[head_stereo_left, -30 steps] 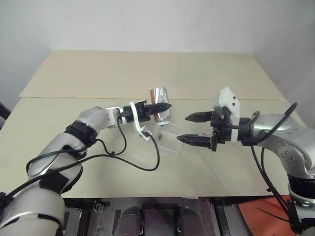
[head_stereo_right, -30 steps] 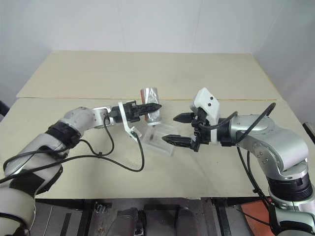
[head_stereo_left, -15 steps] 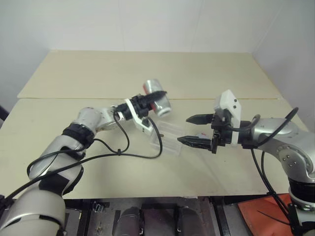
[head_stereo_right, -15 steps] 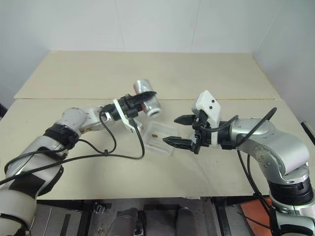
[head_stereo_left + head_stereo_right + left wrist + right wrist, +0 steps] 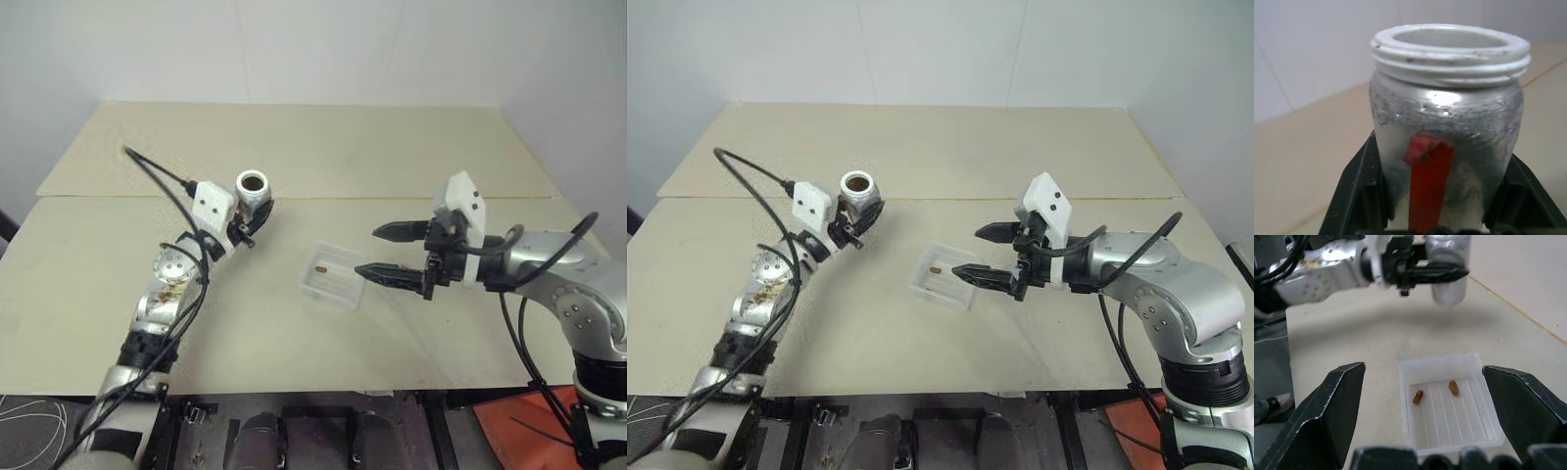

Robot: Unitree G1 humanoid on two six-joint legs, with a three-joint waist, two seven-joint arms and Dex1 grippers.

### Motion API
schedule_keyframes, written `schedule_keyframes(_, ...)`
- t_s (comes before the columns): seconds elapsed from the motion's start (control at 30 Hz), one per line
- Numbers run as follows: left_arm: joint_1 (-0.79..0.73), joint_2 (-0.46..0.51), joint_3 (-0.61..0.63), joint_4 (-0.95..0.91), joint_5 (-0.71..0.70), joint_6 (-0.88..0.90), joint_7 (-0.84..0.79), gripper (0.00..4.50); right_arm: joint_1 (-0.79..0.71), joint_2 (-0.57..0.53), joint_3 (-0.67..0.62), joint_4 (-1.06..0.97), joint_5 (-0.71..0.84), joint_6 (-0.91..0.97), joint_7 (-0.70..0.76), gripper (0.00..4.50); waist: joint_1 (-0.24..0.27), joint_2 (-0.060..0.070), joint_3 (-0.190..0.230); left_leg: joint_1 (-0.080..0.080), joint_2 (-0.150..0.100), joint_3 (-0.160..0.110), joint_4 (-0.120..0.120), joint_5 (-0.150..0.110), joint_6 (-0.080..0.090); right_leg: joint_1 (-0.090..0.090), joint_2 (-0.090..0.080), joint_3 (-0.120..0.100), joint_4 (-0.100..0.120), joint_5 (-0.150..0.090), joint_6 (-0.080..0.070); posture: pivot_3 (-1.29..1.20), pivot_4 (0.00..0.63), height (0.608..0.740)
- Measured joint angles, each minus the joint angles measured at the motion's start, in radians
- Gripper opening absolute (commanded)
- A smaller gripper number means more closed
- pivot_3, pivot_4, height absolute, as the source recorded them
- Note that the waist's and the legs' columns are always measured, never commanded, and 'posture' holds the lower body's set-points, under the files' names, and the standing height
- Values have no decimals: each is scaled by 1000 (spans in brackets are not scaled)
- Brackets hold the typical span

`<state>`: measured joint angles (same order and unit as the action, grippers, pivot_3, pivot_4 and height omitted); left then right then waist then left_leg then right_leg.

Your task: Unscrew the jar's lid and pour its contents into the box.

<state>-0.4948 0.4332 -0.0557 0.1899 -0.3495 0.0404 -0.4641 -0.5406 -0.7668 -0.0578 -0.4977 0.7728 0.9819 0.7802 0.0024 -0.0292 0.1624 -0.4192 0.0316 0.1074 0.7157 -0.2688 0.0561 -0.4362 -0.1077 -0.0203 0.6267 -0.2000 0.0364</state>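
the left gripper (image 5: 247, 217) is clamped round the jar (image 5: 253, 191), its black fingers (image 5: 1359, 196) pressed on either side of the silvery body. the jar stands upright, open mouth up, no cap on it, held above the table (image 5: 323, 147) on the robot's left. the box (image 5: 331, 276) lies flat on the table well off to the jar's right, and two of the brown bits (image 5: 1418, 396) lie on its ribbed floor. the right gripper (image 5: 392, 252) hangs just beside the box's right end, jaws spread wide with nothing between them, the lower finger almost over the rim. if more needs pouring, i'd say the jar must travel right and tip its mouth toward the box; the left arm is the one carrying it.
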Motion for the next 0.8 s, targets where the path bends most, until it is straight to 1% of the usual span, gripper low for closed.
schedule_keyframes(0.1,66,-45,10,-9,-7,38,-7,1930,1,9,0,-1,0,0,-15,4446,1,0,0,1,0,0,0,-1,2,0,0,0,-1,0,0,0,150,740)
schedule_keyframes(0.2,85,-86,21,-5,-6,47,-7,1930,1,15,0,-3,1,0,-25,4446,6,0,0,1,0,0,0,-1,2,0,0,0,-2,0,0,0,150,740)
schedule_keyframes(0.37,92,-119,45,27,29,-16,-10,1930,8,26,0,-16,36,2,-37,4446,8,0,0,2,-1,0,-1,-2,3,0,0,1,-2,0,0,0,150,740)
schedule_keyframes(0.43,104,-120,45,43,50,-37,-14,2646,14,28,0,-25,39,3,-44,4500,7,0,0,2,0,1,-1,-2,4,0,0,1,-2,0,0,0,150,740)
schedule_keyframes(0.47,109,-118,44,44,60,-39,-19,2867,16,30,0,-28,40,3,-47,4500,7,0,0,3,0,1,-1,-3,5,1,0,1,-2,0,0,0,150,740)
schedule_keyframes(0.53,129,-114,45,45,73,-39,-27,3540,17,31,0,-33,45,3,-56,4500,5,0,0,4,0,1,-1,-3,5,1,0,2,-2,0,0,0,150,740)
schedule_keyframes(0.6,150,-113,45,45,74,-39,-34,4031,17,33,0,-34,47,3,-63,4500,5,0,0,4,0,1,-1,-3,5,1,0,2,-2,0,0,0,150,740)
schedule_keyframes(0.63,159,-110,47,45,74,-38,-40,4480,16,36,1,-34,47,3,-66,4500,6,0,0,4,0,1,-1,-3,5,1,0,2,-2,0,0,0,150,740)
schedule_keyframes(0.7,175,-93,59,33,73,-31,-53,4493,16,43,9,-35,47,3,-70,4500,6,0,0,4,0,1,-1,-3,5,1,0,2,-2,0,0,0,150,740)
schedule_keyframes(0.8,249,-13,83,-80,40,35,-111,4493,28,46,11,-48,47,3,-75,4500,-2,0,0,4,1,1,-2,-3,6,0,0,3,-1,0,-1,0,150,740)
